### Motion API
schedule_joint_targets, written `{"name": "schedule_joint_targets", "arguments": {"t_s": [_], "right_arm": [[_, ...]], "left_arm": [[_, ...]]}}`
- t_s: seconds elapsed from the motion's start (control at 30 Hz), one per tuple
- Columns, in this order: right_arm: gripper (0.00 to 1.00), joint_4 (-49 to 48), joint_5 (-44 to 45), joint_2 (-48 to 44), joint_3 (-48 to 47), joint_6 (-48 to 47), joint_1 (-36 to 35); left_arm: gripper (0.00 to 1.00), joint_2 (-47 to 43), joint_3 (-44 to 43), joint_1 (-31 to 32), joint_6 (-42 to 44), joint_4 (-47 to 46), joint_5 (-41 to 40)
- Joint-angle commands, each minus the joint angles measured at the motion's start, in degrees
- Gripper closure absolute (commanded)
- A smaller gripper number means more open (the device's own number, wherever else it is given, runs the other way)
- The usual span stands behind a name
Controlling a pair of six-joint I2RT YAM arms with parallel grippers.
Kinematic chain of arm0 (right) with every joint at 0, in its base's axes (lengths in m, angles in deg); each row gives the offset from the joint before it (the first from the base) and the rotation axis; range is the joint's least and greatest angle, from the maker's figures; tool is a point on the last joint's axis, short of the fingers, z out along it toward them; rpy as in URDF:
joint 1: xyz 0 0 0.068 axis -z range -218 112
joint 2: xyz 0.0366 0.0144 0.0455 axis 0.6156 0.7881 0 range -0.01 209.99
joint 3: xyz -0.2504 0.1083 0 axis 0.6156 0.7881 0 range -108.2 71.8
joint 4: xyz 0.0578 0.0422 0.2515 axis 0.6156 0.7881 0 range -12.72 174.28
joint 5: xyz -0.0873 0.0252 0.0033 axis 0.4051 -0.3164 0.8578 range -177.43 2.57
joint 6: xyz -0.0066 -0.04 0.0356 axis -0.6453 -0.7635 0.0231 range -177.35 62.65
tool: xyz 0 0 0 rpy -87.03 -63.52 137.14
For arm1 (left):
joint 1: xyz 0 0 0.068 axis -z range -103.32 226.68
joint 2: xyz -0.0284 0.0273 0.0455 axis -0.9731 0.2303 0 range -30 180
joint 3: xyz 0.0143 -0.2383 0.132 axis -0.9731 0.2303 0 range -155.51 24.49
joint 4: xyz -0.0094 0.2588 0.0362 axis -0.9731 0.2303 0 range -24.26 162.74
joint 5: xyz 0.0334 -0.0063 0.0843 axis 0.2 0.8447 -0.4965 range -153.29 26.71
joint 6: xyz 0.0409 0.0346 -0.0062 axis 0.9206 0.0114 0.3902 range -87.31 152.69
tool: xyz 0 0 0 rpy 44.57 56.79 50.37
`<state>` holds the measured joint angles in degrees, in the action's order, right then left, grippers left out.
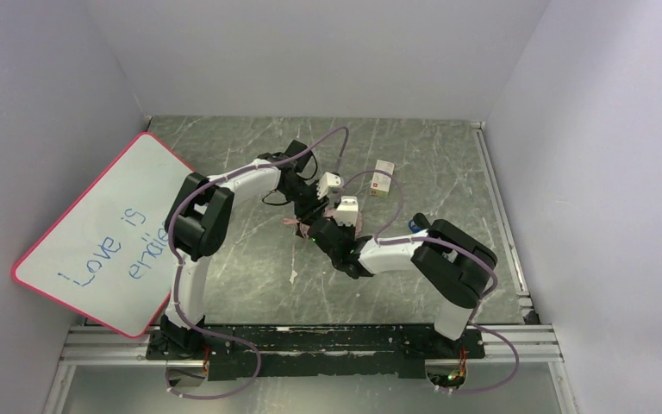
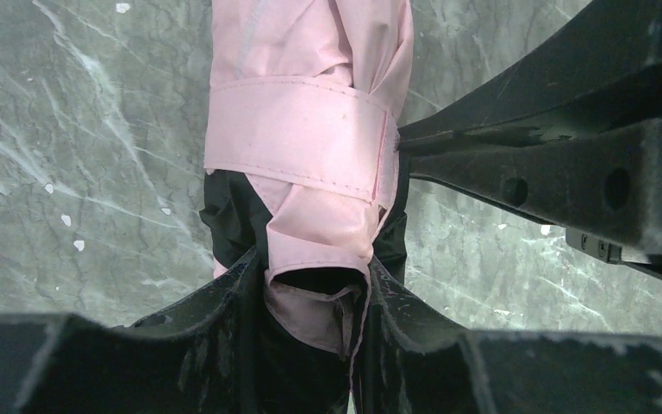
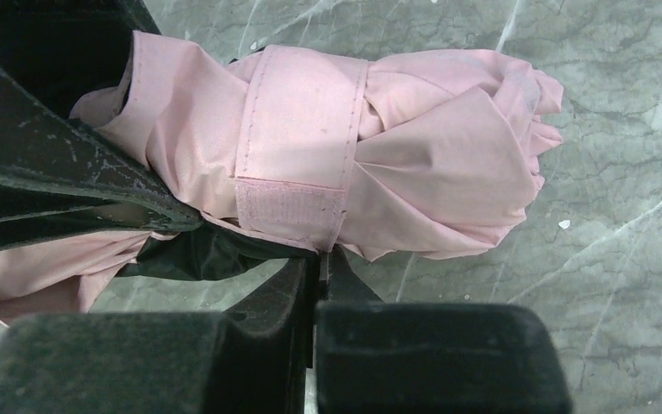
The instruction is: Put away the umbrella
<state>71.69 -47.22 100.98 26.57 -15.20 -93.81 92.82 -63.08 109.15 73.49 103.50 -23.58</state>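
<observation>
Your two arms meet over the middle of the grey marbled desk [image 1: 448, 164], and the umbrella [image 3: 448, 155] is between them there, folded into a short bundle. From overhead you see only small scraps of its pink fabric among the arms.

Your left fingers [image 2: 224, 302] are clamped on one end of the umbrella. In the left wrist view, one finger sits on each side of the bunched fabric. Pale pink folds fill the gap between them, and black fabric shows at the edges.

The pink strap [image 3: 297, 129] is wrapped around the bundle, just beyond that grip. Its fuzzy fastening tab [image 3: 289, 211] lies flat against the band, facing the right wrist camera.

Your right fingers [image 3: 284, 293] are pressed together, with only a hairline seam between them. Their tips touch the lower edge of the strap, right under the tab. You cannot tell whether they have pinched any strap or fabric. In the left wrist view, they come in from the side and meet the strap's stitched end.

The free end of the umbrella sticks out past the strap as loose, crumpled pink folds. You cannot tell whether the bundle is resting on the desk or held just above it.

A pink-framed whiteboard [image 1: 95, 233] with blue handwriting leans against the left wall. A small pale box [image 1: 384, 181] lies on the desk beyond the arms, well apart from the umbrella.
</observation>
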Motion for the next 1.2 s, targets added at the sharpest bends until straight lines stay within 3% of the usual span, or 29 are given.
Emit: {"name": "schedule_joint_targets", "arguments": {"t_s": [0.0,0.1,0.2,0.8,1.17], "right_arm": [[1.0,8.6,-8.32,0.85,5.41,0.27,0.19],[1.0,7.97,-10.89,-2.16,7.29,-0.24,0.0],[1.0,8.4,-13.04,-4.14,8.91,0.13,-0.68],[1.0,9.69,-17.18,-16.2,19.94,7.89,-4.75],[1.0,-2.09,-23.16,-31.01,27.33,8.2,-4.77]], "left_arm": [[0.78,11.38,6.27,2.51,-1.11,2.61,-17.0],[0.81,11.58,6.06,2.51,-2.8,1.97,-17.9],[0.95,12.16,5.34,2.51,-4.87,1.3,-19.07],[0.95,10.95,6.5,2.76,-8.75,-1.86,-23.37],[0.95,9.76,7.68,5.13,-11.13,-3.01,-26.61]]}}
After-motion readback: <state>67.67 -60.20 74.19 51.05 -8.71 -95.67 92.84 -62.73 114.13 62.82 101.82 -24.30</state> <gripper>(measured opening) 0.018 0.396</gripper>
